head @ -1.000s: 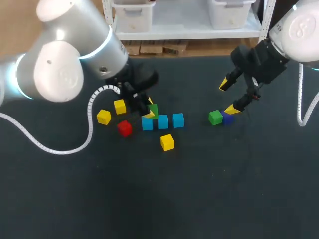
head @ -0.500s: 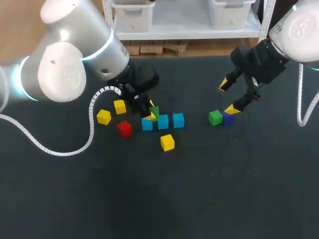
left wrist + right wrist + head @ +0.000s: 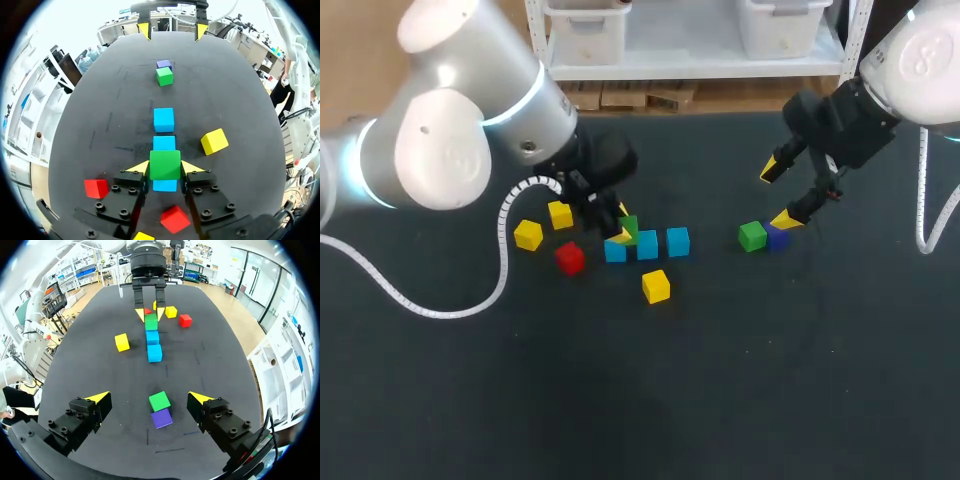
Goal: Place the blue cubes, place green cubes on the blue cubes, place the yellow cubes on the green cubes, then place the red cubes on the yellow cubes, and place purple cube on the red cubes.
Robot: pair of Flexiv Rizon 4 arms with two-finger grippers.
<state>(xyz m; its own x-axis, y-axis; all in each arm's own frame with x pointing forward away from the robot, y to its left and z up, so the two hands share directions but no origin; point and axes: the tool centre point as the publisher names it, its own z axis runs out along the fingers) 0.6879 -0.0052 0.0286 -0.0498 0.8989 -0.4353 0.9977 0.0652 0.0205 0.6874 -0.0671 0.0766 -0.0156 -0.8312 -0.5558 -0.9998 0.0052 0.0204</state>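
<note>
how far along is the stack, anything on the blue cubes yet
Done: three blue cubes lie in a row. In hand: the left gripper is shut on a green cube over the end blue one. Still to do: the second green cube, the yellow cubes, red cubes and purple cube all lie loose.

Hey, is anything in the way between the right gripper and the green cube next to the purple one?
Nothing visible. The right gripper hangs open above the green cube, with only bare space between them. The purple cube lies close beside the green cube, not over it.
</note>
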